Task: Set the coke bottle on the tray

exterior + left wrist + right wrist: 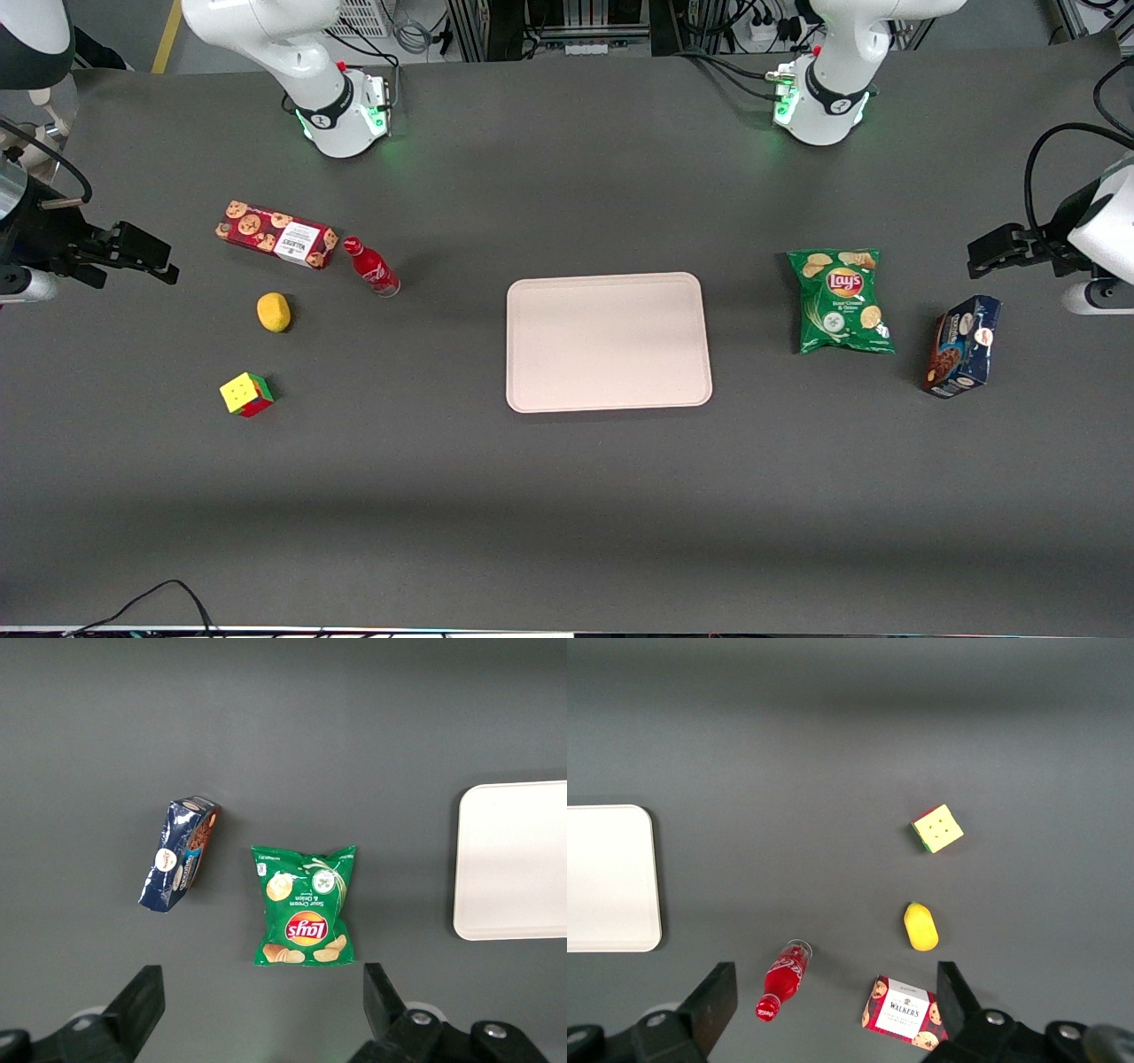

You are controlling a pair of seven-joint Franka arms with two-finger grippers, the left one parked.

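Note:
The coke bottle (372, 268), small and red with a red cap and white script, lies on its side on the dark table beside a red cookie box (276, 234). It also shows in the right wrist view (783, 981). The tray (608, 341), pale pinkish-beige and bare, lies at the table's middle; it also shows in the right wrist view (607, 877). My right gripper (151, 262) hangs high over the working arm's end of the table, well apart from the bottle. It is open and empty, and the bottle shows between its fingers (837, 1014).
A yellow lemon-like fruit (274, 312) and a coloured puzzle cube (245, 394) lie nearer the front camera than the cookie box. A green chips bag (842, 300) and a dark blue snack box (964, 346) lie toward the parked arm's end.

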